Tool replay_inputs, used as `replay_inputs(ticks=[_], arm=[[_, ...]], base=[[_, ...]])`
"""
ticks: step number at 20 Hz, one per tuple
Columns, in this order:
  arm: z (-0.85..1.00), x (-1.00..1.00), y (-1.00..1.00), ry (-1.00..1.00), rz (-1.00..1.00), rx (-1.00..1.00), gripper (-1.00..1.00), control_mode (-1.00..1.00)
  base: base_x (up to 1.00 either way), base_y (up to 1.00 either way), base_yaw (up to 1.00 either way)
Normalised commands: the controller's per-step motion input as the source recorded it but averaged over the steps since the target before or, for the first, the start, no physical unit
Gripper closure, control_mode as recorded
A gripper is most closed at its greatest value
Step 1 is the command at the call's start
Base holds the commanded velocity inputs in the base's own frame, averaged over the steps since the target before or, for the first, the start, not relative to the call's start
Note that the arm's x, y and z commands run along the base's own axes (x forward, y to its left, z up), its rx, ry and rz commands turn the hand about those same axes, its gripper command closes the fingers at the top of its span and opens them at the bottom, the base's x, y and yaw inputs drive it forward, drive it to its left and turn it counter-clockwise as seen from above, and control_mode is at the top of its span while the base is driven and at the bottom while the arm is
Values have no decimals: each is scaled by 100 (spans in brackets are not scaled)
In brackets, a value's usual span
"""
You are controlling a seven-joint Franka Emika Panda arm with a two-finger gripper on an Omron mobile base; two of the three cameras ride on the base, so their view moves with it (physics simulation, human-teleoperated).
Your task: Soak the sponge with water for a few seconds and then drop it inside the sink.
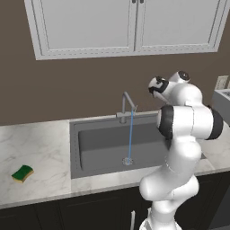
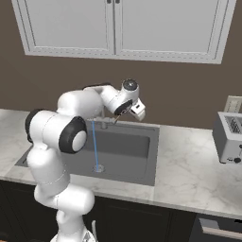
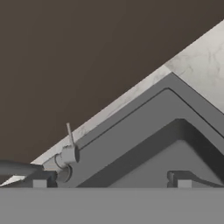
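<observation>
White wall cabinets (image 1: 130,24) hang above a brown wall, and a marble counter (image 1: 36,148) runs beneath them. A toaster (image 2: 230,137) stands on the counter well to the right of the sink (image 1: 103,152), with a wall outlet (image 2: 232,104) behind it. The slim grey faucet (image 1: 127,105) rises at the sink's back rim, and the water (image 1: 130,137) falls from its spout in a thin blue line straight onto the round drain (image 1: 128,161). The robot's white arm stands in front of the basin's right half and hides that part in the left base view.

The sponge (image 1: 22,173) lies flat on the counter, well to the left of the sink, green side up, its long axis slanting from near-left toward far-right. Nothing touches it.

The gripper (image 2: 137,110) hangs above the sink's back edge just right of the faucet, jaws spread wide and empty.
</observation>
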Motion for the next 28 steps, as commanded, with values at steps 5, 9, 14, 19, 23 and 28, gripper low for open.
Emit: replay_inputs(ticks=[5,9,14,19,23,28], arm=[[0,-75,0,-1,0,1,-100,-100],[7,-59,0,4,0,0,-100,-100],[13,-37,0,21,0,0,-100,-100],[2,-32,2,28,0,0,-100,-100],[0,-46,1,7,0,0,-100,-100],[-5,-76,18,0,4,0,-100,-100]], base=[[0,0,0],[0,0,0],[0,0,0],[0,0,0],[0,0,0],[0,0,0]])
